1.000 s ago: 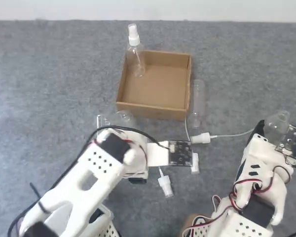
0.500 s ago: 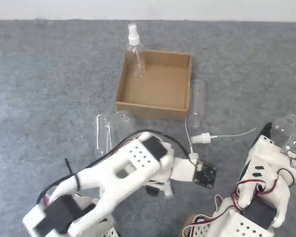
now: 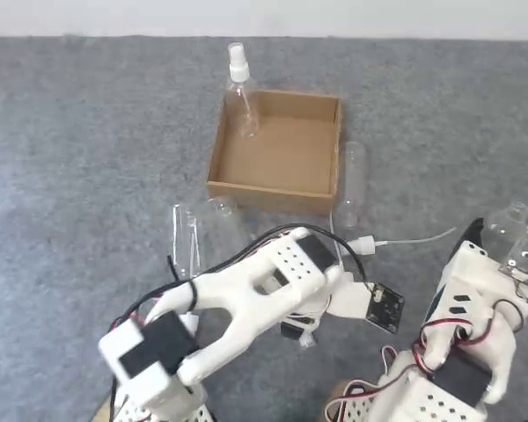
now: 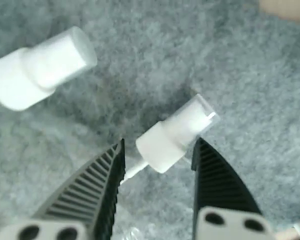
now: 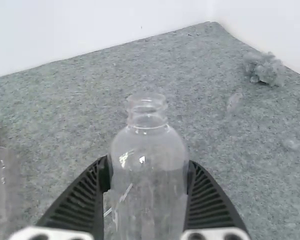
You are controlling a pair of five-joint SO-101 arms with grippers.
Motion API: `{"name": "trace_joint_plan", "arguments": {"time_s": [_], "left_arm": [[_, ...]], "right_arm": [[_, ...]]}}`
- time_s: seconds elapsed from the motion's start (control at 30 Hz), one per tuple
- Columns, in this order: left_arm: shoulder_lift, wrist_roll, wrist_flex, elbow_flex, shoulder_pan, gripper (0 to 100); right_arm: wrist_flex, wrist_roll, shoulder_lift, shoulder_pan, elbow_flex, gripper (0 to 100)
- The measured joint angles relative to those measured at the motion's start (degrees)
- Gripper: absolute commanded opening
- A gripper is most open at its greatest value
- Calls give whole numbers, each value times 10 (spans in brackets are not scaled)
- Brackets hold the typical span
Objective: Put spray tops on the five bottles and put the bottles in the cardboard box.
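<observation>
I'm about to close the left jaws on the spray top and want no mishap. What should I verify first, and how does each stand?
1. The left jaws are open: ok.
2. The spray top lies between them: ok.
3. The other spray top lies outside them: ok.
4. The right jaws are shut on the open-necked bottle: ok.
5. The left jaws are low enough to grip: cannot tell.

Legible writing, numbers, signs: none.
Cardboard box: plain brown walls, no print to be read.
Clear bottle: bare, no label.
Spray top: plain white, unmarked.
Small circuit board on an arm's wrist: any marking is too small to read.
</observation>
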Motion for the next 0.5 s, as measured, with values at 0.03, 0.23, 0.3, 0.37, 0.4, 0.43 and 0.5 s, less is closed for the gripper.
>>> {"name": "trace_joint_plan", "arguments": {"time_s": [0.03,0.23,0.3,0.37,0.4,0.43,0.5], "left_arm": [[10,0,0,-4,0,174],[25,0,-1,-6,-1,132],[25,11,-1,-6,-1,125],[25,35,-1,-6,-6,118],[25,44,-1,-6,-6,115],[25,51,-1,-7,-9,114],[25,74,-1,-7,-18,115]], "right_arm": [[0,0,0,0,0,20],[0,0,0,0,0,20],[0,0,0,0,0,20],[0,0,0,0,0,20],[0,0,0,0,0,20],[0,0,0,0,0,20],[0,0,0,0,0,20]]}}
